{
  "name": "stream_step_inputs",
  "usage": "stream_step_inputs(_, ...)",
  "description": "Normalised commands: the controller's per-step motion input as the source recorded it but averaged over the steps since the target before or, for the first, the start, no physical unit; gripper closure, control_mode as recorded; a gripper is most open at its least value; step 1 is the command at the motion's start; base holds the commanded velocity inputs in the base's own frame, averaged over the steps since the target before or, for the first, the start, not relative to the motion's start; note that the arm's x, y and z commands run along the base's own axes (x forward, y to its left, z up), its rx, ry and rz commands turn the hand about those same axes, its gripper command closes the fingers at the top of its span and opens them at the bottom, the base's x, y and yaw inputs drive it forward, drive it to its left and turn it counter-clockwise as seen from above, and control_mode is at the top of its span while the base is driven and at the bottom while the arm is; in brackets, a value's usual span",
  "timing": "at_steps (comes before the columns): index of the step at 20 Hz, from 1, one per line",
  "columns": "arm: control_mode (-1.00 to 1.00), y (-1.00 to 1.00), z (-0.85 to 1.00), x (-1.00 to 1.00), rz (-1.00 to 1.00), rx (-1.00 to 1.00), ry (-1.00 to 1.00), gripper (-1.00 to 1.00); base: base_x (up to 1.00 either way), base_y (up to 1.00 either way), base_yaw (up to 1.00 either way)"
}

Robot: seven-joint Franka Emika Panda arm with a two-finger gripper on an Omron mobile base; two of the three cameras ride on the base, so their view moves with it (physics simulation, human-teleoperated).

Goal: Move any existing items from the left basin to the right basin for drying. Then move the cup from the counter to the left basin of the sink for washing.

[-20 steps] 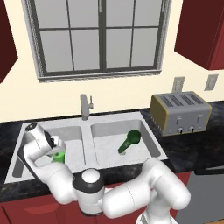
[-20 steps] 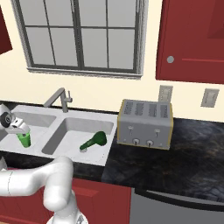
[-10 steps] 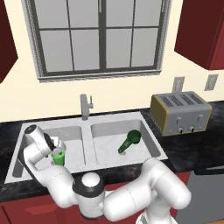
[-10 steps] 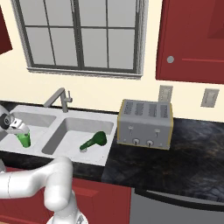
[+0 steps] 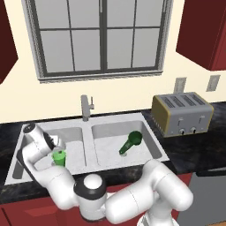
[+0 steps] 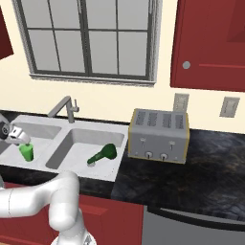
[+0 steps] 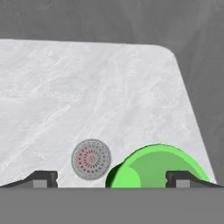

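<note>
Cup in the left basin; bottle already across the divider.

We see the pincer (image 5: 56, 145) inside the left basin (image 5: 75, 134), fingers spread wide, with the bright green cup (image 5: 59, 157) upright between them. In the hand view it sits beside the round drain (image 7: 91, 159). Whether the fingertips touch it, we cannot tell. The dark green bottle (image 5: 130, 142) lies in the right basin (image 5: 110, 132), neck toward the worktop (image 6: 191, 162), presumably parked there to dry.
</note>
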Motion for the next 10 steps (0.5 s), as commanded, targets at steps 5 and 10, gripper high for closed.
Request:
stream_step_inputs(5, -1.00, 0.00, 0.34, 0.00, 0.00, 0.00, 0.00, -1.00, 0.00, 0.00, 0.00)
stream_step_inputs(10, -1.00, 0.00, 0.34, 0.00, -0.01, 0.00, 0.00, -1.00, 0.00, 0.00, 0.00)
